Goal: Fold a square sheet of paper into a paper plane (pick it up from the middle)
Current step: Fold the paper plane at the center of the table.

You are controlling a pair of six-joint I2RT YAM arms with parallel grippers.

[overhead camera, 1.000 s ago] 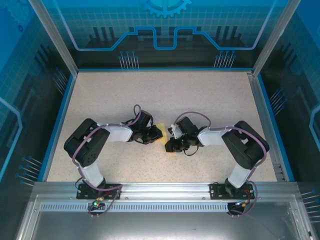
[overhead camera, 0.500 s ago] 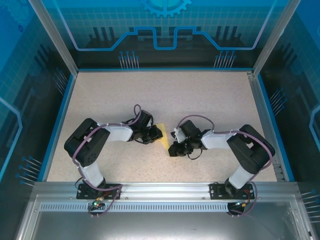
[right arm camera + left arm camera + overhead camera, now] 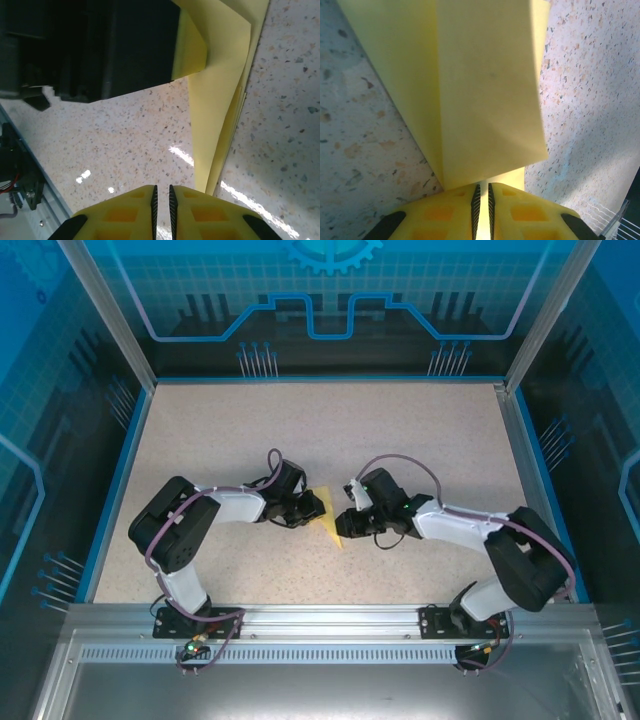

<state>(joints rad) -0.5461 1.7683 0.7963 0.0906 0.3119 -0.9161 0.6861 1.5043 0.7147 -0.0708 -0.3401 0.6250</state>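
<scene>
Pale-yellow sheet of paper [image 3: 330, 528], folded in layers, pointed wedge, middle of table [image 3: 420, 440]

The left arm [image 3: 180, 530] and the right arm [image 3: 505, 545] both have black rounded joints, with white shells on the links between them. A thin purple cable [image 3: 148, 548] runs along the outside of each arm in loose loops. Each base [image 3: 185, 618] is black. The left gripper [image 3: 482, 194] and the right gripper [image 3: 161, 194] have yellow fingers with square hollows and black ribbed inner edges.
</scene>
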